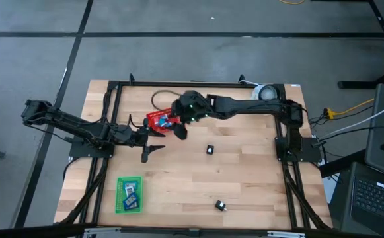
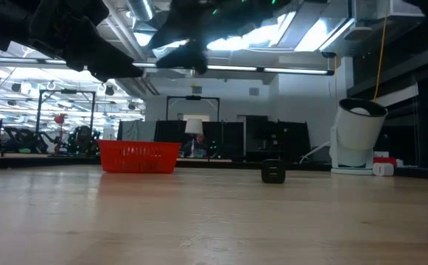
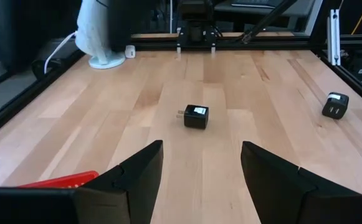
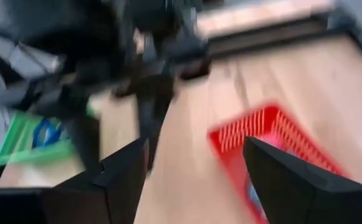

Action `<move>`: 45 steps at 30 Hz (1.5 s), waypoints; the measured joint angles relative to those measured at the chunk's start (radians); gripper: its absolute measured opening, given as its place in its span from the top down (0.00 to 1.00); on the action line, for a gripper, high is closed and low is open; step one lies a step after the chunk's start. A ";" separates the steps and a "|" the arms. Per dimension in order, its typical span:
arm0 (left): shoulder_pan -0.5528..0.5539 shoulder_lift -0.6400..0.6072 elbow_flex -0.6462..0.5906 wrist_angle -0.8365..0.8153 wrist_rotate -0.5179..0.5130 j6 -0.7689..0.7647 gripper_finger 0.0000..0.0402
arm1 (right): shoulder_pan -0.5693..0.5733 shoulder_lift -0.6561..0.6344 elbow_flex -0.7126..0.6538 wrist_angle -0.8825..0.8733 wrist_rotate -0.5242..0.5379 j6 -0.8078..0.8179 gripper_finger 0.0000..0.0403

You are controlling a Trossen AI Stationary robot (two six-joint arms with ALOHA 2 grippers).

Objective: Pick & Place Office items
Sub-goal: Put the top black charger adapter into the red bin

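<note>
Two small black plug-like cubes lie on the wood. One sits mid-table, the other near the table's near edge. A red mesh basket holds something blue. A flat green tray carries blue pieces. My left gripper is open and hangs above the table, left of the mid-table cube. My right gripper is open at the basket's right end, above it, and nothing shows between its fingers.
A white roll-shaped object stands at the far right corner. A dark cable loop lies behind the basket. Black frame rails run along the table's sides. Bare wood lies between the two cubes.
</note>
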 joint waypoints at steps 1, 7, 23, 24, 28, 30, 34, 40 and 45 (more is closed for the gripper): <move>0.000 0.000 0.000 0.000 0.000 -0.002 0.47 | 0.018 -0.016 0.000 -0.051 0.021 0.008 0.35; 0.000 0.005 0.000 0.000 0.000 -0.010 0.47 | 0.175 -0.060 0.000 -0.332 0.231 0.131 0.35; 0.001 0.115 0.000 0.115 0.015 -0.013 0.47 | 0.326 -0.041 -0.027 -0.864 0.579 0.985 0.35; 0.002 0.120 0.000 0.116 0.018 -0.012 0.47 | 0.332 -0.040 -0.041 -0.852 0.579 1.027 0.35; 0.003 0.146 0.000 0.123 0.011 -0.011 0.47 | 0.356 -0.040 -0.122 -0.843 0.561 1.258 0.35; 0.003 0.160 0.000 0.131 0.012 -0.008 0.47 | 0.371 -0.040 -0.181 -0.817 0.564 1.404 0.35; 0.003 0.181 0.000 0.128 0.053 0.029 0.47 | 0.391 -0.039 -0.285 -0.699 0.594 1.605 0.35; 0.003 0.183 0.000 0.128 0.080 0.096 0.47 | 0.367 -0.039 -0.373 -0.457 0.662 1.649 0.35; 0.002 0.163 0.000 0.128 0.099 0.137 0.47 | 0.337 -0.039 -0.367 -0.440 0.668 1.651 0.35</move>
